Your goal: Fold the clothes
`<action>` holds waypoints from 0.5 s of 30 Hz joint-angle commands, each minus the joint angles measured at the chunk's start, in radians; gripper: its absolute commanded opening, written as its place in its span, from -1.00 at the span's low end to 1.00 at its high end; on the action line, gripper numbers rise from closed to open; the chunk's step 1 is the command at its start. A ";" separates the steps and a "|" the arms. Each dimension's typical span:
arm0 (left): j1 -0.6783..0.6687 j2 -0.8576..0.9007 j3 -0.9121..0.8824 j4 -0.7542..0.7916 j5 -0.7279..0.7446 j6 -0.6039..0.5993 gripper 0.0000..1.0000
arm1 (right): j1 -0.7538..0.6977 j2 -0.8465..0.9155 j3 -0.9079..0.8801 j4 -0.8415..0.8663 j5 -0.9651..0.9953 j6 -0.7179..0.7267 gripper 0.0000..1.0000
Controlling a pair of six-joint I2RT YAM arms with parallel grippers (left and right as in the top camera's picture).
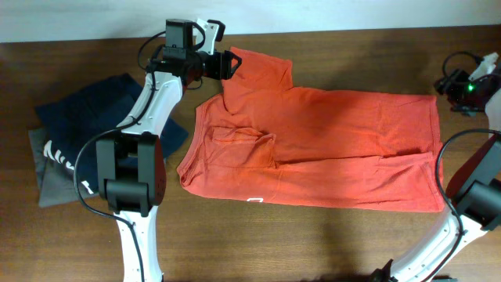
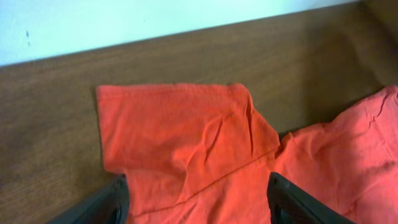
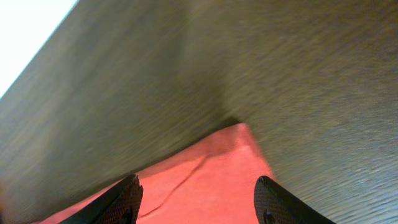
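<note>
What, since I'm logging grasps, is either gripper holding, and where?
Nothing. The left gripper is open over the T-shirt sleeve; the right gripper is open near its corner.

Right gripper (image 3: 198,202) sits at the bottom edge with its dark fingers (image 3: 124,200) spread wide, and between them a pointed corner of the orange-red T-shirt (image 3: 211,171) lies flat on the brown wooden table (image 3: 280,74), with a white strip (image 3: 25,31) at top left and the view blurred.
</note>
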 commanded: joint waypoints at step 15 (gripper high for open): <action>-0.002 0.011 0.010 -0.055 0.025 -0.007 0.42 | 0.017 0.148 0.023 0.108 0.046 0.008 0.25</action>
